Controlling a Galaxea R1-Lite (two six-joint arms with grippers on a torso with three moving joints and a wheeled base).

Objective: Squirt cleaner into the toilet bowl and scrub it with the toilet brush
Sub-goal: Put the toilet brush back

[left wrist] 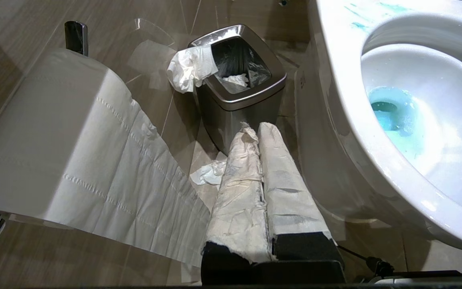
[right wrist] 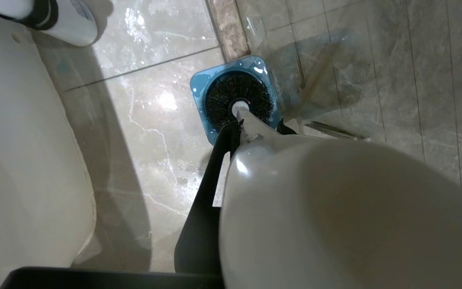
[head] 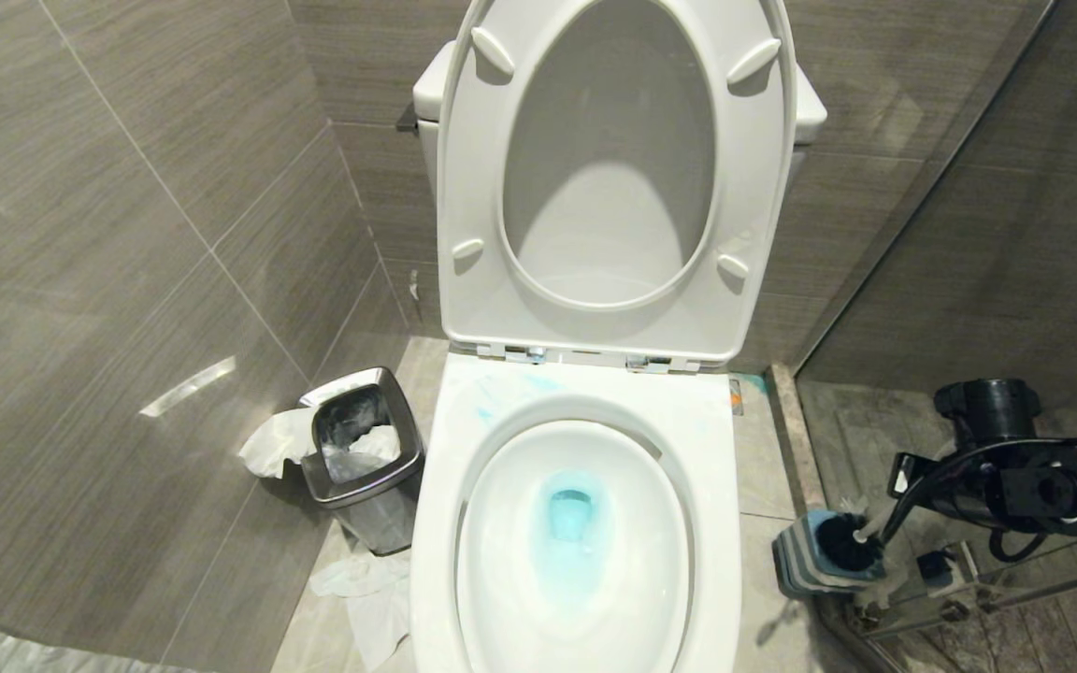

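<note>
Holding the toilet brush [head: 852, 540] by its white handle, my right gripper [head: 912, 495] sits to the right of the toilet bowl [head: 576, 533], low over the floor. The right wrist view shows one dark finger running along the handle's side, so I read the jaws as clamped on the toilet brush. The black bristle head sits at the mouth of the square blue holder [right wrist: 201, 86], which stands on the floor tiles just beside the bowl's right flank. I cannot tell whether the head rests in the holder or hangs just above it.

Seat and lid [head: 613, 178] stand raised, leaving the basin open for access. Cleaner [head: 571, 519] tints the water turquoise at the drain, with pale smears on the rear rim.

My left gripper [left wrist: 261, 130] hangs parked near the steel bin [left wrist: 251, 96], its paper-wrapped jaws pressed together and empty.
</note>
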